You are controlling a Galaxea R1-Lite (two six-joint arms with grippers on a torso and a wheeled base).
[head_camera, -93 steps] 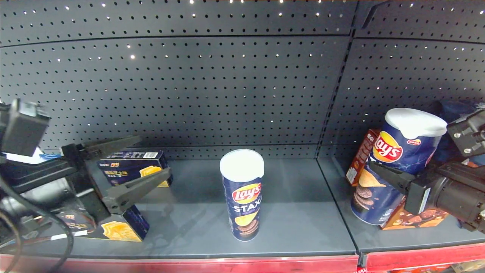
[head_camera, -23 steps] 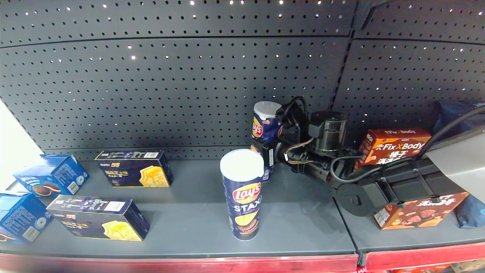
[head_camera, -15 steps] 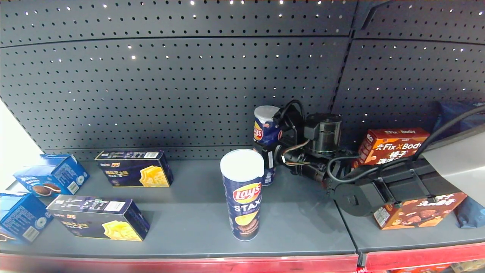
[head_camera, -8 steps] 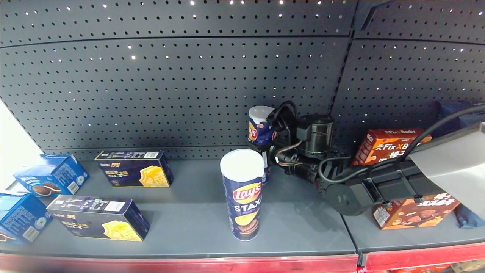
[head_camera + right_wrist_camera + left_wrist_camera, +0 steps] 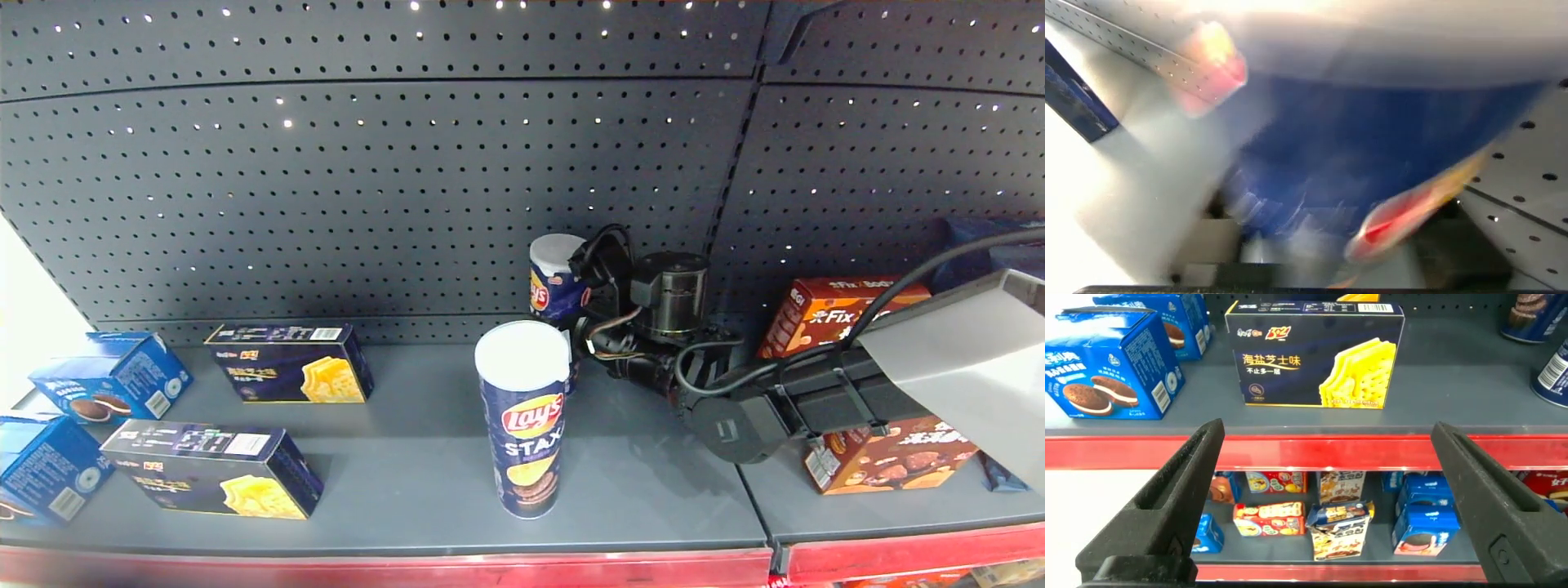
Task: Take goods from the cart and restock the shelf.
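My right jaws are letting go of the chip can (image 5: pixel 553 282) upright at the back of the shelf (image 5: pixel 392 457), right behind the front can (image 5: pixel 522 425), I judge to line them up. My left jaws hang wide apart, low before the shelf edge.

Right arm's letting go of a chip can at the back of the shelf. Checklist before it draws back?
1. Right gripper opening on back can: ok.
2. Upright pose of back can: ok, roughly upright.
3. Its base down on the shelf: cannot tell, hidden behind the front can.
4. Gap to front can: cannot tell; the two overlap in the head view.
5. Left gripper open, in front of the shelf's edge, touching no goods: ok.
6. Right arm clear of the brown box under it: cannot tell.
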